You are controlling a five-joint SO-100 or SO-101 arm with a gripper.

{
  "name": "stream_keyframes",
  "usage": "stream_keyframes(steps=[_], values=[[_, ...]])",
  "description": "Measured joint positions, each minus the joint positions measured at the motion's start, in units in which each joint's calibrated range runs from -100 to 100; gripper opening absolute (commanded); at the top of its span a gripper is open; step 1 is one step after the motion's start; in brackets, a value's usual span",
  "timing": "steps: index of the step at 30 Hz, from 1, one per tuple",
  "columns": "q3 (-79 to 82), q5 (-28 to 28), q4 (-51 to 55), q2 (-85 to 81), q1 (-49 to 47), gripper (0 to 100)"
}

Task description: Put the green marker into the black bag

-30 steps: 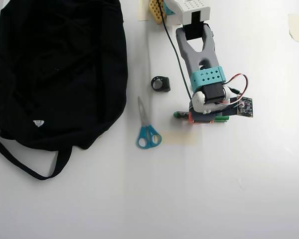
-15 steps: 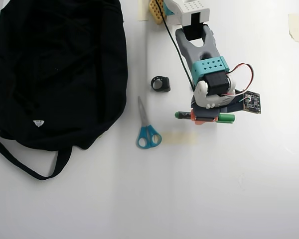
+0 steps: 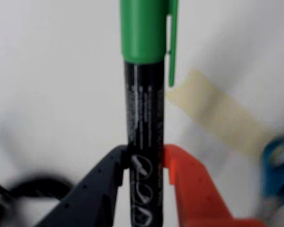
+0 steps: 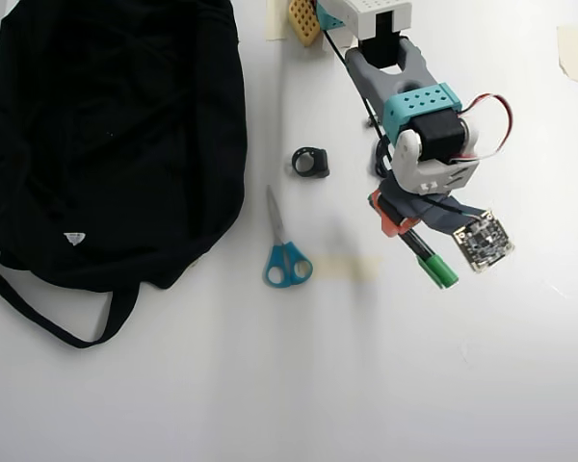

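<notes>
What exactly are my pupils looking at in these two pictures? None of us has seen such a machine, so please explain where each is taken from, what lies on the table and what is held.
It is a small robot arm on a white table. One picture looks straight down; the other comes from a camera on the arm's wrist. Its gripper, one dark finger and one orange, is shut on the green marker, seen also from above. On the table lie the black bag, blue-handled scissors and a small black object too small to identify.
</notes>
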Motion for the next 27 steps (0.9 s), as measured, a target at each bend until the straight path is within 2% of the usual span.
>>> stream_keyframes(steps=[2,5,17,27], values=[[0.0,-5.6,0.0,0.0,-0.4,2],[0.0,-8.8,0.0,0.0,-0.8,2],[0.9,-10.0,0.0,-2.1,-0.7,2],[22.4,-11.2,-0.1,-17.8,1.8,2]])
